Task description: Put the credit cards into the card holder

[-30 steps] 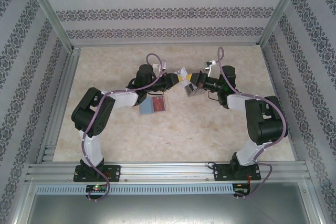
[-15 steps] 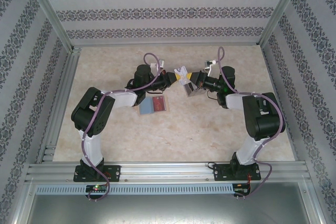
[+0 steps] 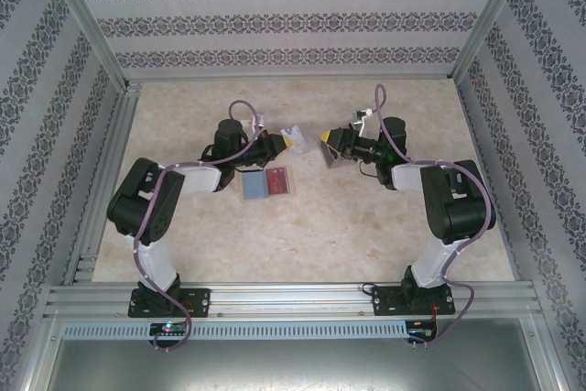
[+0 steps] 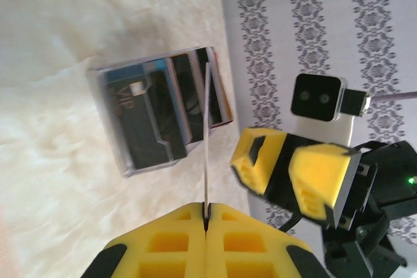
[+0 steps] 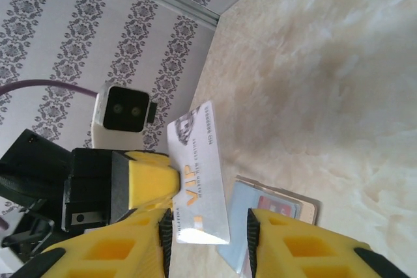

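The left pincer (image 4: 206, 209) gripped one end of the white plastic VIP card (image 4: 207, 135), we judged for slotting into the nearby flat rectangular card holder (image 4: 156, 115); the right pincer (image 4: 285, 164) gaped empty.

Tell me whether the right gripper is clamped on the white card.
No: the right gripper is open, its fingers apart and clear of the card, which the left gripper pinches.

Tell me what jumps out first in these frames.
A white VIP card hangs in mid-air over the middle of the table, pinched at its edge by the shut left pincer. The right pincer faces it from close by, jaws open. On the table just below the left pincer, blue and red cards lie together.
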